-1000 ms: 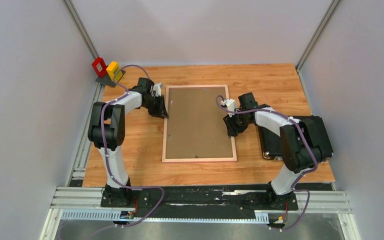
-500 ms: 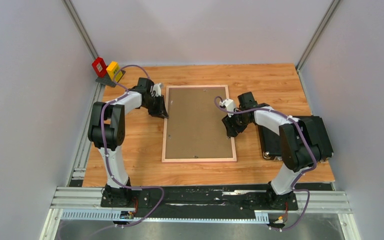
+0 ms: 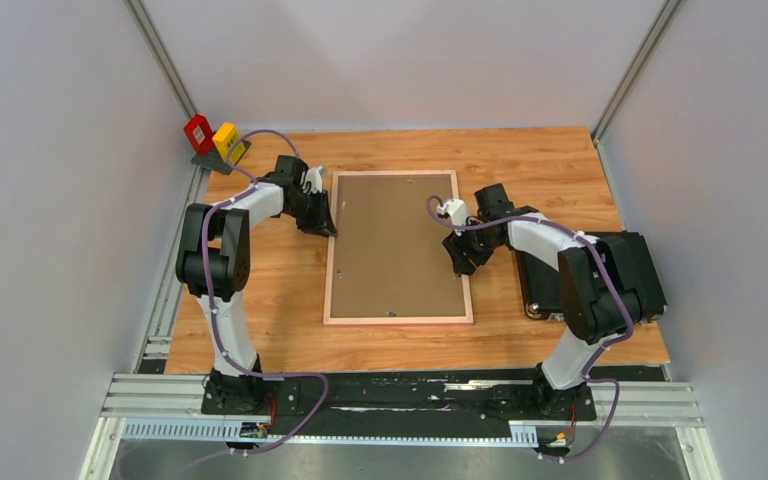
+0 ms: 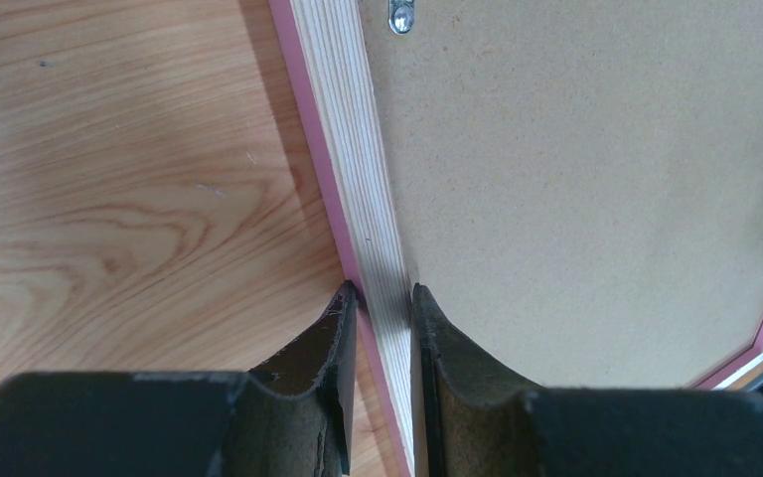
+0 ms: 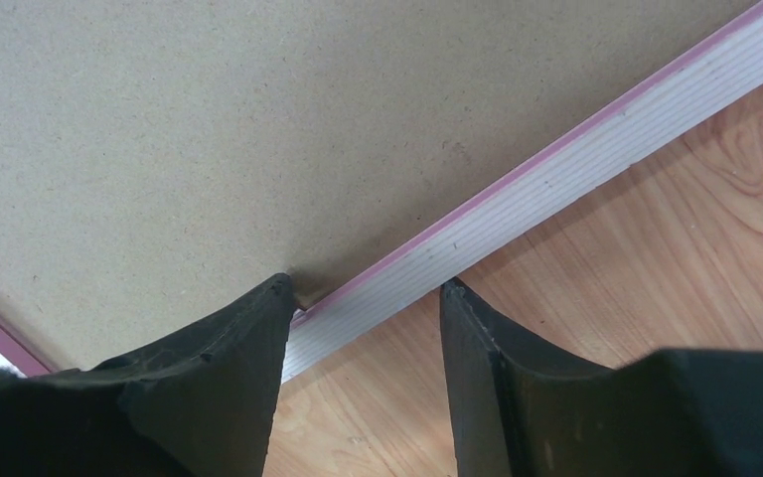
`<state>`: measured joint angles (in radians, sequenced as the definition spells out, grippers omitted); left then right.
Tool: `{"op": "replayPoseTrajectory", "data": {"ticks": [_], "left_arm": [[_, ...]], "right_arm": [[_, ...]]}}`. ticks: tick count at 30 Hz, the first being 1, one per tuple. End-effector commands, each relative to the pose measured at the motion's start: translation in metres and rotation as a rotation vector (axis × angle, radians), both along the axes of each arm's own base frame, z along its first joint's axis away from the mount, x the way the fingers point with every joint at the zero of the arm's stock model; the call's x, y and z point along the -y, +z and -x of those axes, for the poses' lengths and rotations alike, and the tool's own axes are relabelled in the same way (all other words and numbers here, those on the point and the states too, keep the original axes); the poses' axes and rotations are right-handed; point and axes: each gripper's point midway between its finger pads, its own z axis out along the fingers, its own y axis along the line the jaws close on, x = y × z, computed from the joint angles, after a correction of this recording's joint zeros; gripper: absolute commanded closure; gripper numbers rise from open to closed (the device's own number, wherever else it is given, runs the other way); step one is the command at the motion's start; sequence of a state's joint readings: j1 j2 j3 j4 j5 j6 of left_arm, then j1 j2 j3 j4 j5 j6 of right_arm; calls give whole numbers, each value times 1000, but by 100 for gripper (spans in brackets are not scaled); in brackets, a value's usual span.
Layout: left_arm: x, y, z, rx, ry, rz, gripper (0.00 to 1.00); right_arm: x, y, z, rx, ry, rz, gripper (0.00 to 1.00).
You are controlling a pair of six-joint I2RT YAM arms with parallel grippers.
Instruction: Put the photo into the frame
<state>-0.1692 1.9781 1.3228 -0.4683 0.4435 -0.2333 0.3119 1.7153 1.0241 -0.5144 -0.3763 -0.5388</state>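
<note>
Pinning the frame (image 3: pixel 400 319) face-down on the bench (image 3: pixel 260 290), wooden back up.
Left tool (image 4: pixel 380 296) is clenched on the left rail, I'd say to stop it sliding. The right tool (image 5: pixel 368 288) straddles the right rail with its jaws slack, a gap showing on the bench side. The backing board (image 3: pixel 395 245) fills the opening, so the photo can't be seen; presumably it's underneath.

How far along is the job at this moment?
Done: the backing board lies in the face-down frame; the photo is out of sight, likely beneath. In hand: left claw pinches the left rail, right claw straddles the right rail, open. Left: probably letting go.
</note>
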Motion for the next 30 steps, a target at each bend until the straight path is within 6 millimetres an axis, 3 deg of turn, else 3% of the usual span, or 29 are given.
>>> {"op": "replayPoseTrajectory", "data": {"ticks": [1, 30], "left_arm": [[1, -7, 11, -37, -23, 15, 87], [-2, -9, 10, -41, -17, 10, 87]], "right_arm": [[5, -5, 14, -37, 66, 45, 44], [12, -9, 17, -12, 255, 45, 40]]}}
